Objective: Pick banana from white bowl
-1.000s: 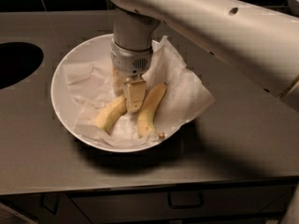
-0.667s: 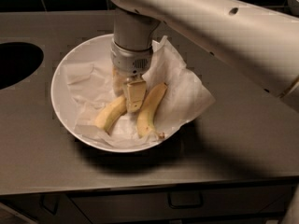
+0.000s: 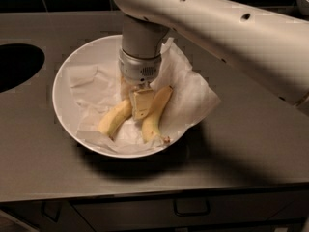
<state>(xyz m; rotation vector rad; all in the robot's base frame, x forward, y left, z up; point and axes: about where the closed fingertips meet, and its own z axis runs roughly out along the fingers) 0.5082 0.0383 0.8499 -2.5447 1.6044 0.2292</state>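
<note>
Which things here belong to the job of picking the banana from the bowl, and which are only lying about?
For the job:
- paler banana
- white bowl
- gripper, down in the bowl between the two bananas

Only lying about:
- slimmer banana
- crumpled paper
- counter
- dark round opening at the counter's left

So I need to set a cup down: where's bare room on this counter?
The grey countertop is bare right of the wide white paper-lined bowl and along the front edge. Crowded: the bowl's middle, where the tool sits between the pale plump banana and the slimmer yellow banana.
</note>
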